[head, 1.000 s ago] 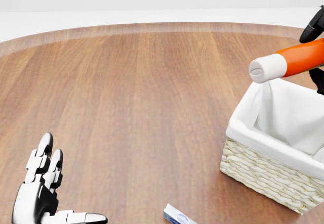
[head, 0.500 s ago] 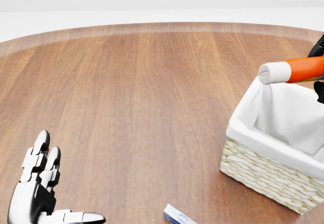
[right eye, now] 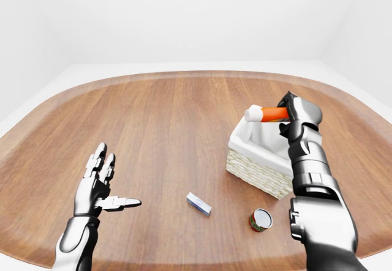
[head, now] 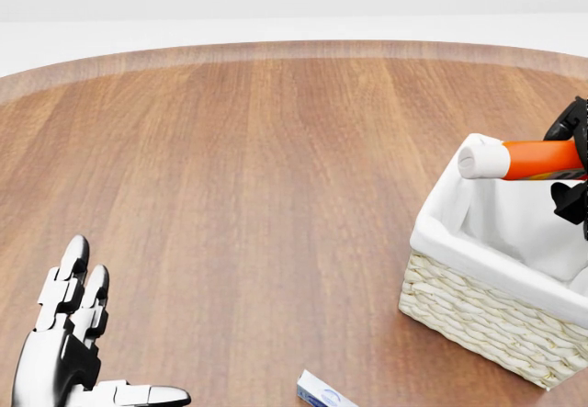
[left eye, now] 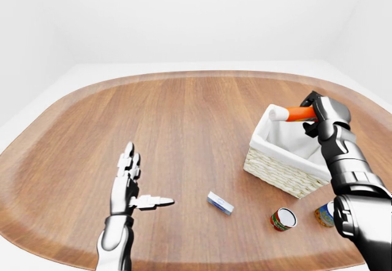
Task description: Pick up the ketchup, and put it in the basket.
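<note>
The ketchup [head: 533,159] is an orange bottle with a white cap, lying sideways with the cap to the left. My right hand [left eye: 320,113] is shut on its orange body and holds it just over the top of the basket [head: 478,310], a woven wicker box with a white cloth lining, at the right of the head view. The bottle's cap is level with the basket's upper left rim. My left hand [left eye: 130,185] is open and empty, fingers spread, low on the left over the wooden table [head: 257,177].
A small blue-and-white box [left eye: 220,202] lies on the table below the basket's left. A red can [left eye: 282,219] stands upright and another small can [left eye: 324,214] sits beside it, below the basket. The round table's edge curves at the far side.
My right hand has lowered the ketchup toward the basket opening and levelled it. The left hand has barely moved.
</note>
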